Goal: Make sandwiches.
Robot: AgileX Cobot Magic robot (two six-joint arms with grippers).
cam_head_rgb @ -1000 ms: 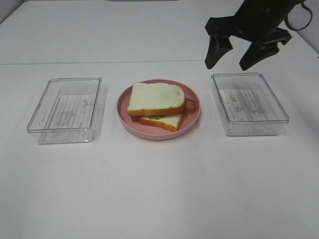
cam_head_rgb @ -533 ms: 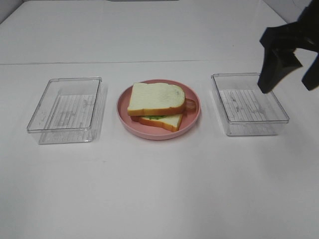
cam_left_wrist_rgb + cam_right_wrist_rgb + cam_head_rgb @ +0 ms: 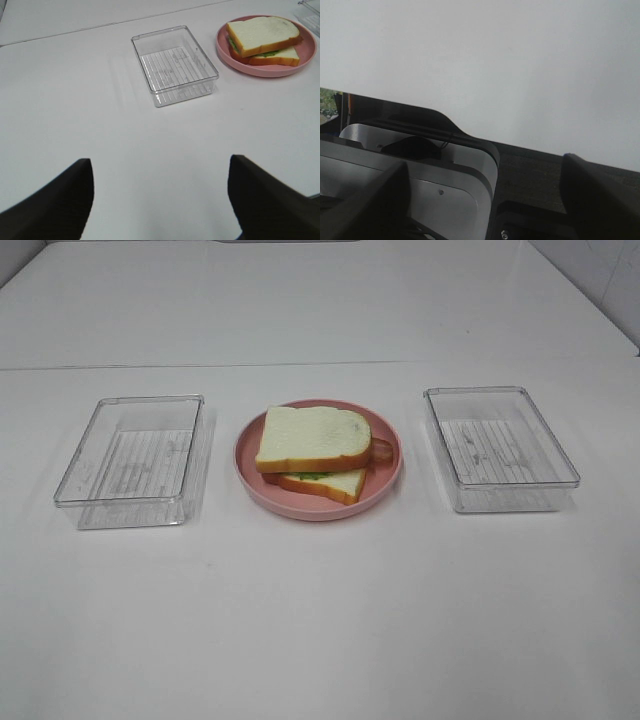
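Note:
The sandwich (image 3: 313, 440) lies on the pink plate (image 3: 385, 483) at the table's middle: two white bread slices with orange-brown crust, green lettuce and a bit of bacon showing between them. The left wrist view also shows the sandwich (image 3: 262, 37) on the plate (image 3: 260, 71), far beyond my left gripper (image 3: 160, 165). That gripper is open over bare table with nothing between its fingers. My right gripper (image 3: 485, 170) is open too and holds nothing, off at the table's edge. Neither arm appears in the exterior high view.
A clear plastic box (image 3: 135, 460) stands left of the plate and a second clear box (image 3: 500, 448) right of it. Both hold nothing. The left box (image 3: 174, 65) also shows in the left wrist view. Silver and black equipment (image 3: 420, 170) sits below the right gripper.
The right arm swung from above the right box off to the right and has left the exterior high view. Sandwich, plate and boxes have not moved.

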